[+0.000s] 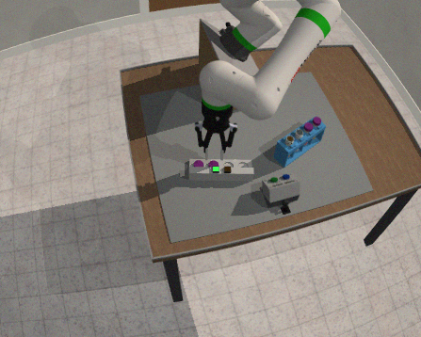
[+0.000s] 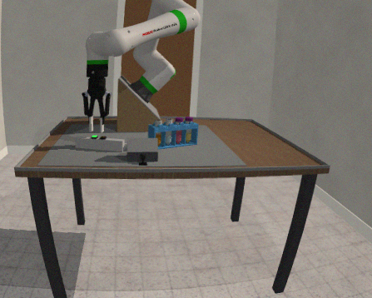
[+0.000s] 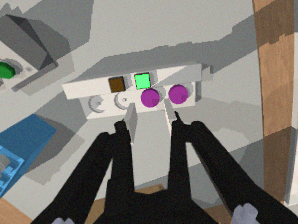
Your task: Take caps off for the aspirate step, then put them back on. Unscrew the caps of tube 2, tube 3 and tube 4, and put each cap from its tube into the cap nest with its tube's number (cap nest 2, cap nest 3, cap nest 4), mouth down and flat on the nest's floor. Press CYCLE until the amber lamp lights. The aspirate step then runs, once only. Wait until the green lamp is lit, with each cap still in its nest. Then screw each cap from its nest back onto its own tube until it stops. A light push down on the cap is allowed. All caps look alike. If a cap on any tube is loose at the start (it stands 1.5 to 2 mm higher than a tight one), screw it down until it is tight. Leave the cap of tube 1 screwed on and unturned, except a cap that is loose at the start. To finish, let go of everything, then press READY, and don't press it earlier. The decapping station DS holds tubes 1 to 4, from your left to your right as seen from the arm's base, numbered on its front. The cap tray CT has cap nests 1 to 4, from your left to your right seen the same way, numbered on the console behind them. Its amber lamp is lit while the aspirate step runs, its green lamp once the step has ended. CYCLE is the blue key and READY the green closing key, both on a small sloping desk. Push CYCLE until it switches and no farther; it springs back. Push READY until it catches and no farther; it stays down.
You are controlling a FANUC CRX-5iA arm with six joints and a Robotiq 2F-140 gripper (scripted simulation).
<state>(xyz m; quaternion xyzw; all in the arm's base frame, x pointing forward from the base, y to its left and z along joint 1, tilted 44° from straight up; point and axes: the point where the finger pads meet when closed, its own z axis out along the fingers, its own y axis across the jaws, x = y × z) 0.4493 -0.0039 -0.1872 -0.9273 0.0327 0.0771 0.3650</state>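
My gripper (image 1: 214,152) (image 2: 96,125) (image 3: 150,108) is open partway and empty. It hangs straight above the white cap tray (image 1: 247,171) (image 2: 112,145) (image 3: 75,90). In the wrist view a purple cap (image 3: 150,98) (image 1: 214,163) lies in the nest right below the fingertips, and a second purple cap (image 3: 178,93) (image 1: 198,163) lies in the nest beside it. The other two nests (image 3: 96,104) (image 3: 121,101) are empty. The green lamp (image 1: 216,168) (image 2: 95,136) (image 3: 142,80) is lit; the amber lamp (image 1: 228,169) (image 3: 116,83) is dark. On the blue decapping station (image 1: 287,155) (image 2: 173,145) (image 3: 20,145), two tubes wear purple caps (image 1: 309,126) (image 1: 316,120) and two tubes (image 1: 291,138) (image 1: 299,134) stand open.
The small sloping desk (image 1: 281,190) (image 2: 142,156) (image 3: 30,50) with the green key (image 1: 273,179) (image 3: 6,70) and blue key (image 1: 285,177) stands between blue station and front edge. A tall brown wedge (image 2: 131,110) stands behind the tray near the arm's base.
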